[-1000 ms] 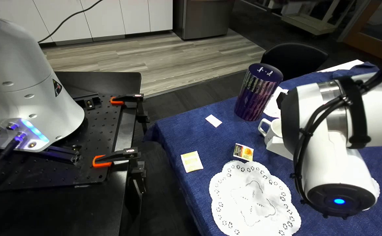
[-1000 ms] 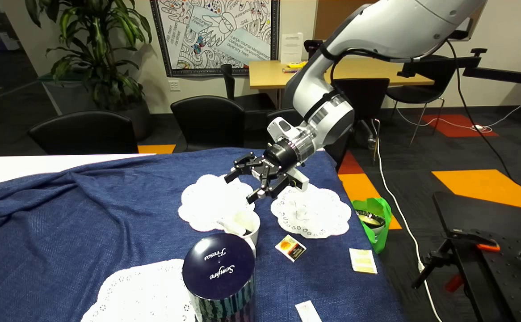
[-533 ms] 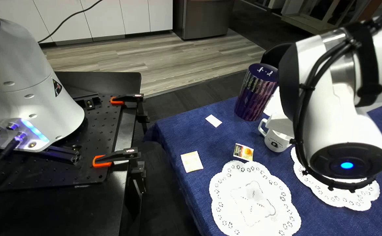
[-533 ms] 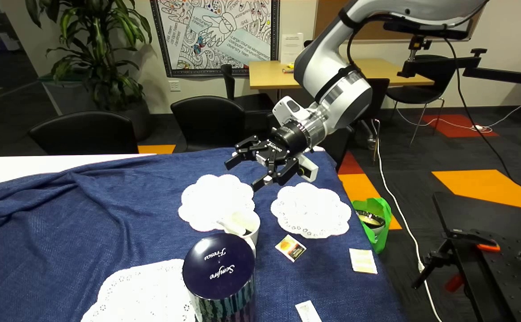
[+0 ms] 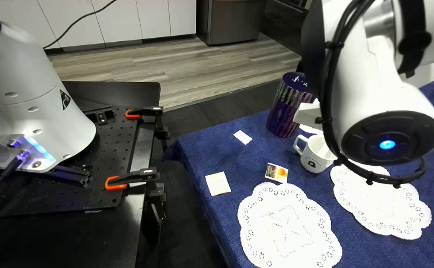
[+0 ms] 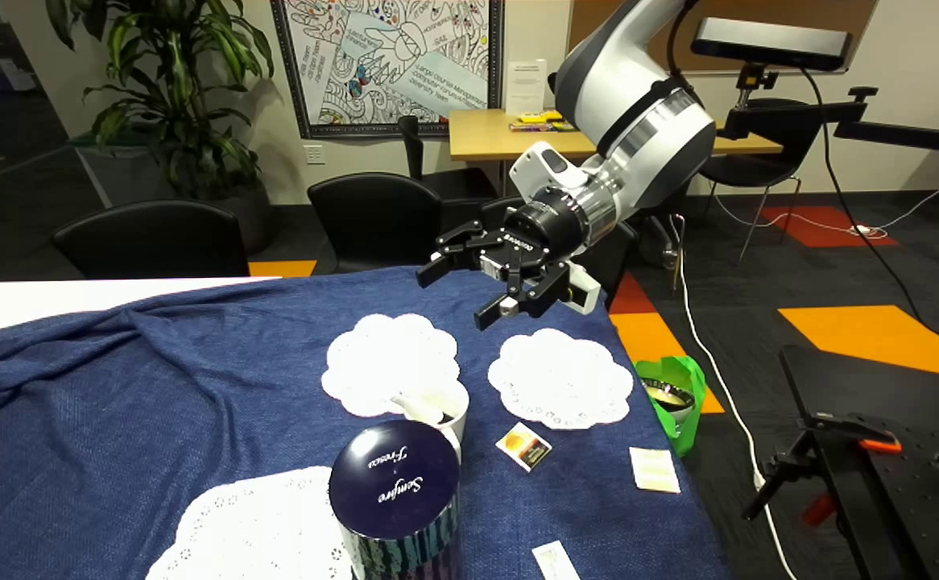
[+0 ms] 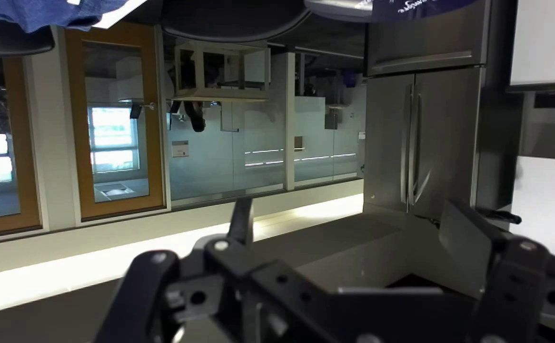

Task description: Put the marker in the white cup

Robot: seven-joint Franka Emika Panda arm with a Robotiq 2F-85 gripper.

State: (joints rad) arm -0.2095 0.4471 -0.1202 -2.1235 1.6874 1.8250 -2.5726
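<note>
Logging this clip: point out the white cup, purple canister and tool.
White cup [image 5: 313, 160], in an exterior view: outer wall.
Purple canister [image 6: 395, 498], in an exterior view: top.
Tool [image 6: 455, 298], in an exterior view: midway between fingertips.

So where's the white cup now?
In an exterior view, the white cup is right of the middle, standing on the blue tablecloth between the tall purple canister and a lacy white doily.

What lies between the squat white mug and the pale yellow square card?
A small rectangular card with an orange picture lies on the dark blue cloth between the mug and yellow card; both exterior views show it.
</note>
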